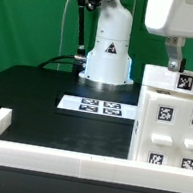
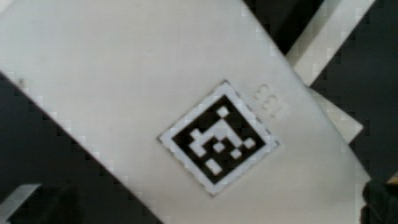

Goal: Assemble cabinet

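A tilted white cabinet panel filled the wrist view, bearing a black-and-white square tag; its blurred edges possibly met dark table.

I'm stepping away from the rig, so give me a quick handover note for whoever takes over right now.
End effector: at the top of the exterior view's right, above the cabinet parts; jaws open wide, holding nothing that shows.
Parts: white tagged cabinet pieces stand grouped at the exterior view's right on the black table. The wrist view shows a white tagged panel close below.
The marker board lies flat before the arm's base.
Done: cannot tell if any pieces are joined.
Left: grasp a part and continue assembly.
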{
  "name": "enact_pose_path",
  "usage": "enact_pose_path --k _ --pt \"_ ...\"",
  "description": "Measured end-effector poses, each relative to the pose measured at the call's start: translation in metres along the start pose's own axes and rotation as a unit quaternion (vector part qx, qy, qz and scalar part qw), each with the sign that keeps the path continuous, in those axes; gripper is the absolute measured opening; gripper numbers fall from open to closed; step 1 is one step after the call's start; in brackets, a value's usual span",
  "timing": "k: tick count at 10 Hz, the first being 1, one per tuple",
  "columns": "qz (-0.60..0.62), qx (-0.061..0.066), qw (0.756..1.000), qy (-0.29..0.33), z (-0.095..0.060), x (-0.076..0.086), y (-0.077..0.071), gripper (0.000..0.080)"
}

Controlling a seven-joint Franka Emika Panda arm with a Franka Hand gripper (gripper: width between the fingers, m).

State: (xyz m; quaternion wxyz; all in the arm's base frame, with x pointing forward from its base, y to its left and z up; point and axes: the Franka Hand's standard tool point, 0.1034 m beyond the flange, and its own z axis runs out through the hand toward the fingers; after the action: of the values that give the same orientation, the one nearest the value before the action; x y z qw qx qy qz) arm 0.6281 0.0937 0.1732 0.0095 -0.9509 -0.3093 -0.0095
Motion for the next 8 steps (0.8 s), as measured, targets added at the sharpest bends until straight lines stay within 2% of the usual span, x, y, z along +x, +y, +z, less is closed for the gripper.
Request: enact_pose_path --k 5,8 --pt "-0.144 -0.008 0.989 -0.015 0.0040 -0.0041 0.0004 0.0796" --pt "-0.250 -0.013 0.968 -0.025 0.0058 -0.0078 0.0036 0.0796"
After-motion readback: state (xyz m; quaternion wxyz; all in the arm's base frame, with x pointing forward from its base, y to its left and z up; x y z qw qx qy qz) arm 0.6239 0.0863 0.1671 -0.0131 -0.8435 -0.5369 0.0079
